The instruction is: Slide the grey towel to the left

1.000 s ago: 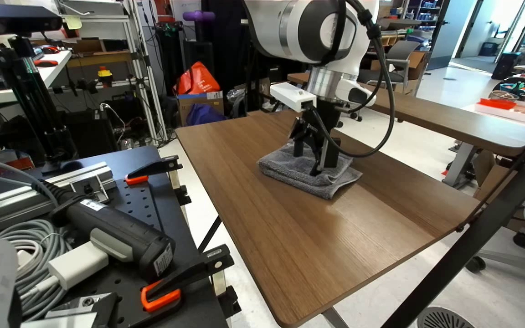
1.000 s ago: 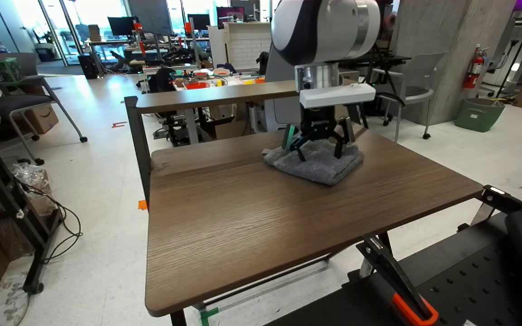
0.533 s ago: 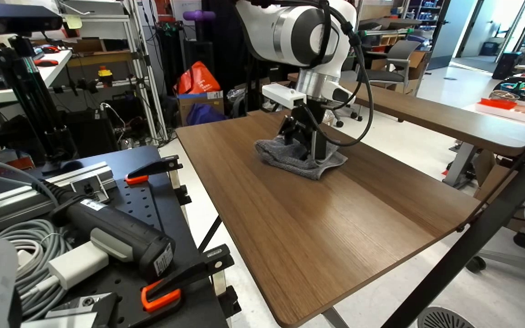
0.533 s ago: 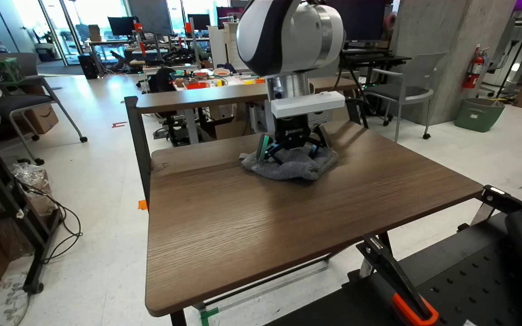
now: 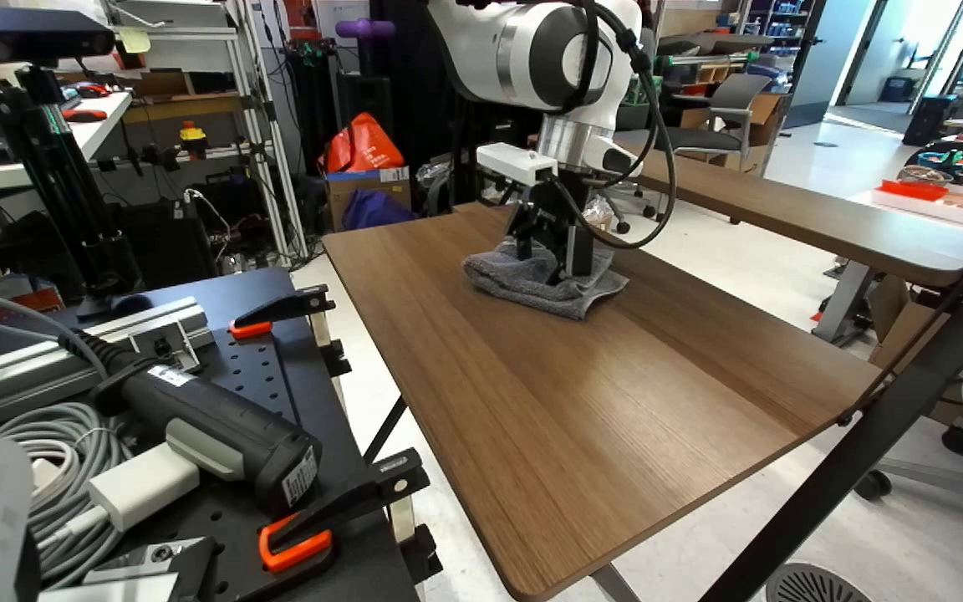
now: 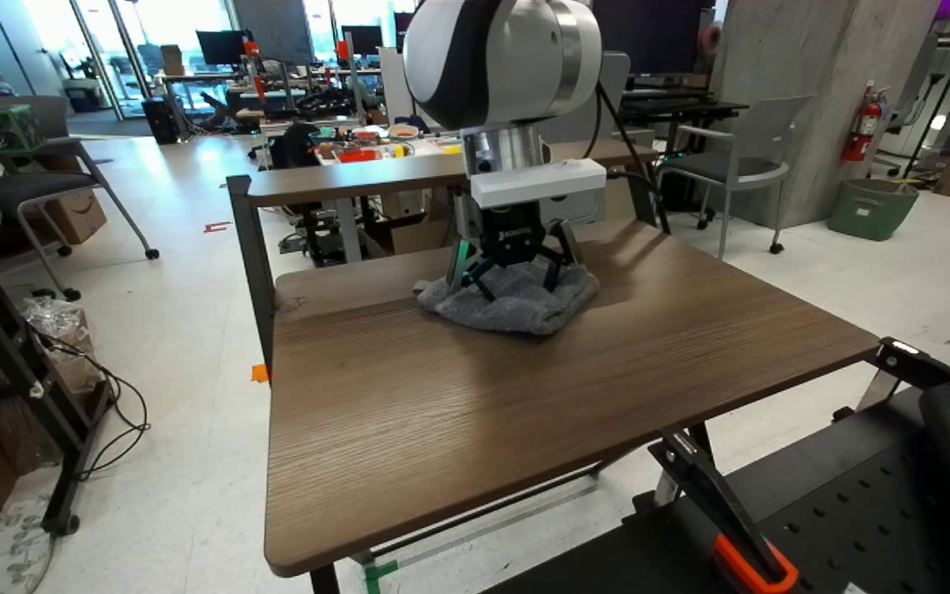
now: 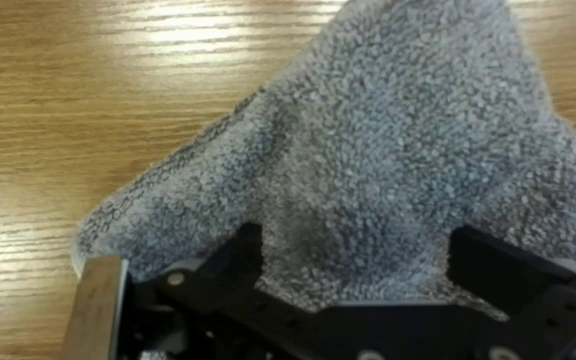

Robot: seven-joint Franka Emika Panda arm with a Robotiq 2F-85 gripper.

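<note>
Calling it partway, as a guess. Done, going by contact: getting the gripper (image 6: 519, 291) down onto the grey towel (image 5: 523, 284). Remaining, probably: finishing the leftward push, then lifting off. Can't pin down the reference for "left", so can't sign off on the end spot. In an exterior view, seeing the towel near the back edge of the table (image 6: 343, 396), roughly midway along, with plenty more table to the left. Spotting no overhang past the table edge in either exterior view. Reading the jaws as spread well apart in the wrist view, with fingertips (image 7: 488, 265) resting on the towel by the look; can't make out any fold pinched between. For looks: mid-grey, fuzzy, folded in layers, rumpled on top, with a raised fold along one side and shadowed dents by the fingertips.
</note>
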